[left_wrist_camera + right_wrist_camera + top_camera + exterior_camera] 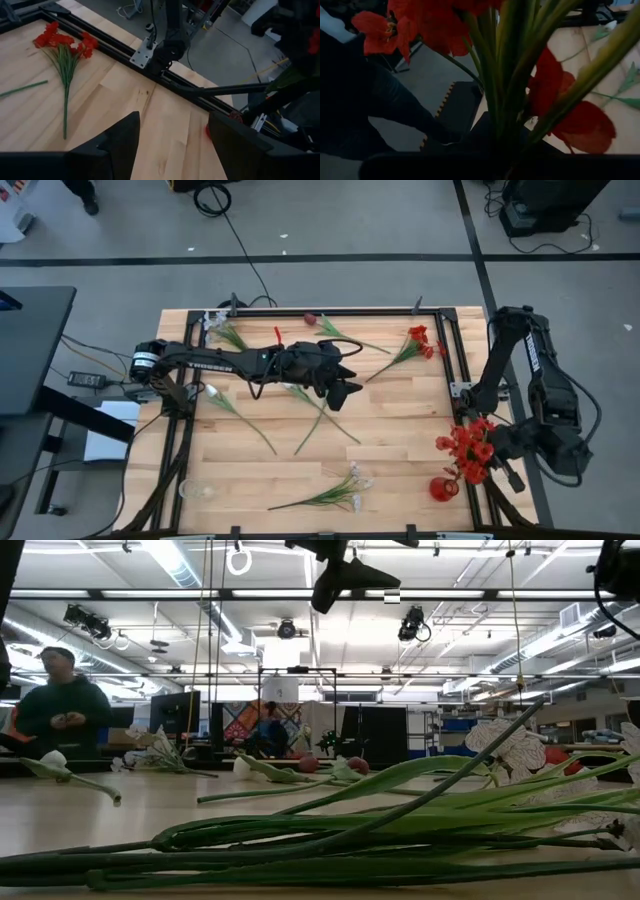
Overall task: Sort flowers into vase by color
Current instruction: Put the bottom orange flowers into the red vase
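Left gripper [347,388] hovered over the table's middle with fingers spread and nothing between them, above crossed green stems [320,415]. Right gripper [487,448] sat at the table's right edge, clenched on a bunch of red artificial flowers on green stems [468,446], just above a small red glass vase [443,488]. Another red clustered bloom spray [418,342] lay near the far right corner, a dark maroon tulip bud [310,318] at the far edge, white blossom sprays [350,485] near the front edge on the light wooden table [400,430]. A person [60,705] stood in the room behind.
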You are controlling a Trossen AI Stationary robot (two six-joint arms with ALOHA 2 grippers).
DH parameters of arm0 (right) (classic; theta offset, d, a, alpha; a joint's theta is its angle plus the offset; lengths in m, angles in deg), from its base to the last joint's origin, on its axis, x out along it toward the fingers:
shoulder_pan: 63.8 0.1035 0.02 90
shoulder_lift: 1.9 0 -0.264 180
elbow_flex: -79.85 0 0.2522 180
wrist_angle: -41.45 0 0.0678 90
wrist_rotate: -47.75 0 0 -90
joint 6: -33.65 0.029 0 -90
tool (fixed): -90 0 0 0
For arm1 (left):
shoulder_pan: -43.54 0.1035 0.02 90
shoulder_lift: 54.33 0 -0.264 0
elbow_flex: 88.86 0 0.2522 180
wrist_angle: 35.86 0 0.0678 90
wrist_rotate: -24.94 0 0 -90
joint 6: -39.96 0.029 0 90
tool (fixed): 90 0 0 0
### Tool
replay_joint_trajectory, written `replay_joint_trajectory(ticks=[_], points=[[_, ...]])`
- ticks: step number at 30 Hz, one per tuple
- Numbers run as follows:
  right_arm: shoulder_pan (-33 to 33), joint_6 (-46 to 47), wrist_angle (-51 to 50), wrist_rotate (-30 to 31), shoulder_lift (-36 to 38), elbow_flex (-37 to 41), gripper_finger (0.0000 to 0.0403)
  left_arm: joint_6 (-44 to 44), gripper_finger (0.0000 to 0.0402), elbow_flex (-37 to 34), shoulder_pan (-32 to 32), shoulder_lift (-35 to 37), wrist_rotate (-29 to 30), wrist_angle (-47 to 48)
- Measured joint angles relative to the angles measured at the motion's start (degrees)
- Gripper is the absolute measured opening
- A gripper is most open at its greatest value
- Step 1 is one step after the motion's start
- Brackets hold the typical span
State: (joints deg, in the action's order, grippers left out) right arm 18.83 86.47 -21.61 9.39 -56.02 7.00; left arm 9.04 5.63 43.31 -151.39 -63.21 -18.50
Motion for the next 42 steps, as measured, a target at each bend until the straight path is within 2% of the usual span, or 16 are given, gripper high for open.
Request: replay_joint_trajectory(ticks=[3,16,23,26,33,38,42], points=[[0.0,0.0,0.3,0.1,-1.5,1.1,0.0023,0.0,0.0242,0.0,0.0,0.0,0.3,0.0],[-0.7,0.0,2.7,7.2,-7.2,4.1,0.003,0.0,0.0243,0.0,0.1,0.0,1.2,0.0],[-4.0,1.9,2.6,6.9,-9.8,4.2,0.0044,0.3,0.0243,0.0,0.1,0.0,1.3,0.0],[-5.7,6.2,2.7,4.3,-10.0,4.2,0.0065,1.1,0.0243,0.0,0.1,-0.1,1.3,0.0],[-9.0,19.5,2.7,-8.6,-9.2,4.2,0.015,5.0,0.0243,0.0,0.4,-0.1,1.2,0.0],[-9.3,24.7,3.4,-12.4,-8.0,4.0,0.0201,6.1,0.0243,0.0,1.0,-0.1,1.2,0.0],[-9.3,30.1,2.2,-16.6,-6.2,2.2,0.0224,6.2,0.0243,0.0,1.1,-0.1,1.2,0.0]])
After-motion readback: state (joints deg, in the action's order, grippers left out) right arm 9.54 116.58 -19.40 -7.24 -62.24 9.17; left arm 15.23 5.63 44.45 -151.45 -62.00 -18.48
